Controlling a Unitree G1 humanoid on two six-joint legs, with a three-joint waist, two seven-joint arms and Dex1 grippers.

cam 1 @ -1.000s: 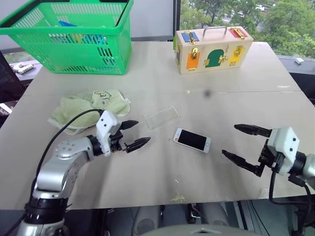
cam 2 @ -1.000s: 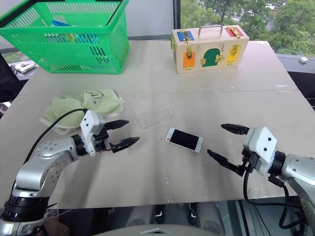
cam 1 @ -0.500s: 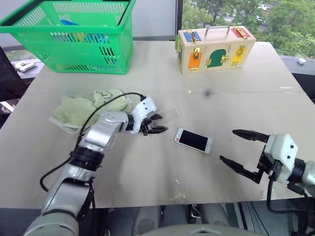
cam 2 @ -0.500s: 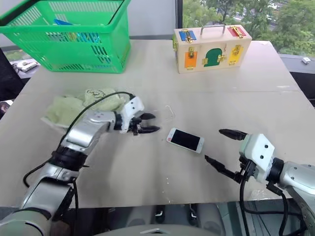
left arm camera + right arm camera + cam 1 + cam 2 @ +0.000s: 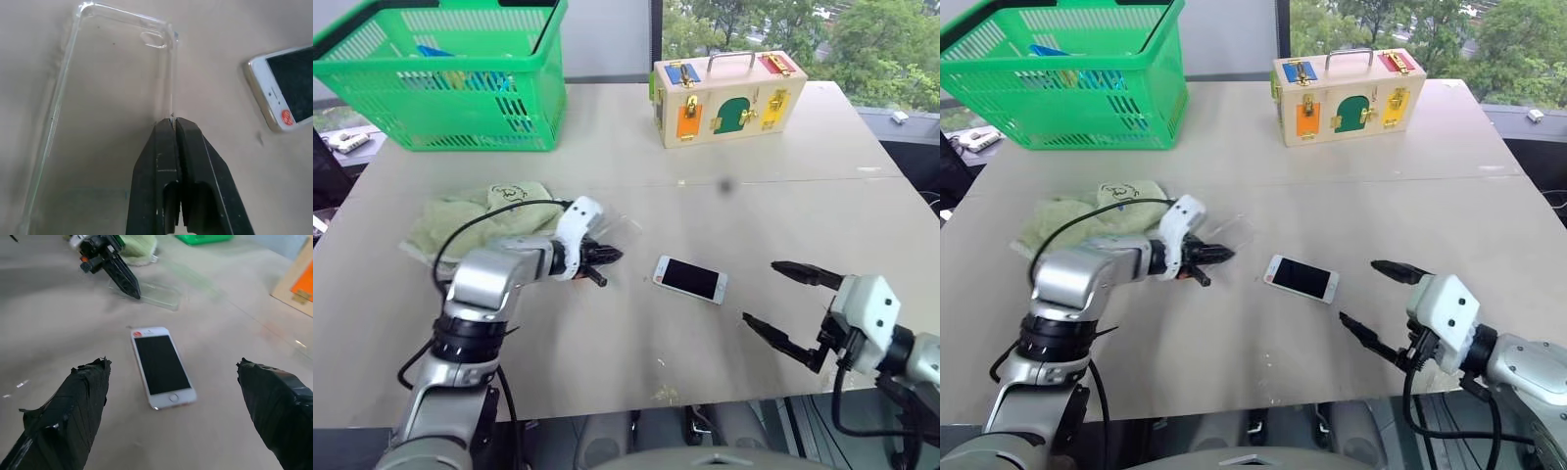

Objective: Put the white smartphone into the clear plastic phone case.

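Fingers of the left gripper (image 5: 172, 128) are pinched together on the long rim of the clear plastic phone case (image 5: 110, 103), which lies flat on the table (image 5: 783, 176). White smartphone (image 5: 691, 279) lies screen-up just beside that case, between it and the right gripper (image 5: 783, 305), whose 2 fingers are spread wide, holding nothing.

We see even, soft daylight over the table (image 5: 754, 196), coming from the window (image 5: 783, 29) behind it. Shadows stay faint and short. In the right wrist view the near black fingers (image 5: 68, 411) look sharp and the far background blurs. The left wrist view is crisp; the clear plastic phone case (image 5: 112, 88) catches thin bright glints along its rim.
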